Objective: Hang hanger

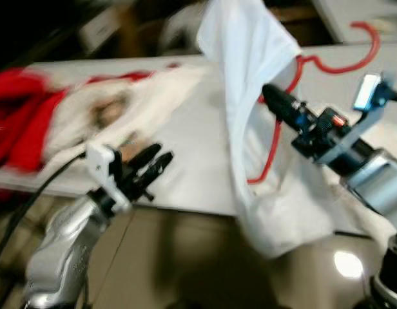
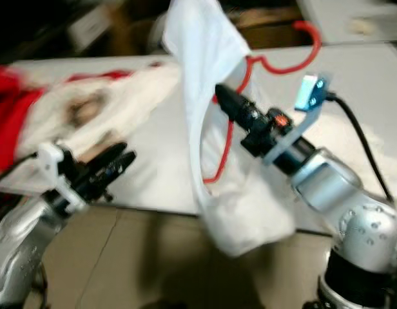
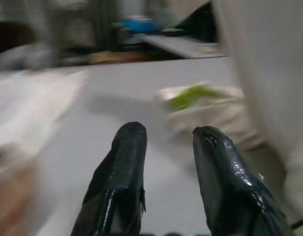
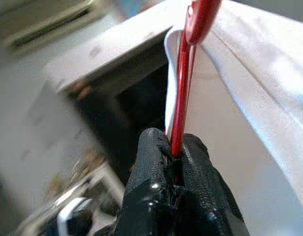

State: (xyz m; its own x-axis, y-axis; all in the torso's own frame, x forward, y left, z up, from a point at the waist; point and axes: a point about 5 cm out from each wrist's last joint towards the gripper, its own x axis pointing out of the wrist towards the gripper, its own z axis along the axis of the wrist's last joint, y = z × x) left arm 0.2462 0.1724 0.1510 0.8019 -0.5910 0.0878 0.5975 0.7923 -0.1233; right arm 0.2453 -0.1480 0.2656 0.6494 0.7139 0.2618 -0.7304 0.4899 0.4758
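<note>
- Hanger point(image 1: 279, 122) — red, carrying a white garment point(image 1: 250, 96) — is held up above the table point(image 1: 185, 167), right gripper point(image 4: 174, 152) clenched on its wire.
- Garment could slide off if the hanger tilts.
- Left gripper point(image 3: 166, 162) hovers fingers parted, grasping nothing.
- Blur hides detail — no rail to hang it on can be made out.

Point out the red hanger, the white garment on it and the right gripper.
red hanger point(image 1: 369, 40): left eye view, on its hook.
white garment point(image 1: 240, 38): left eye view, upper fold.
right gripper point(image 4: 173, 152): right wrist view, between fingertips.
</note>
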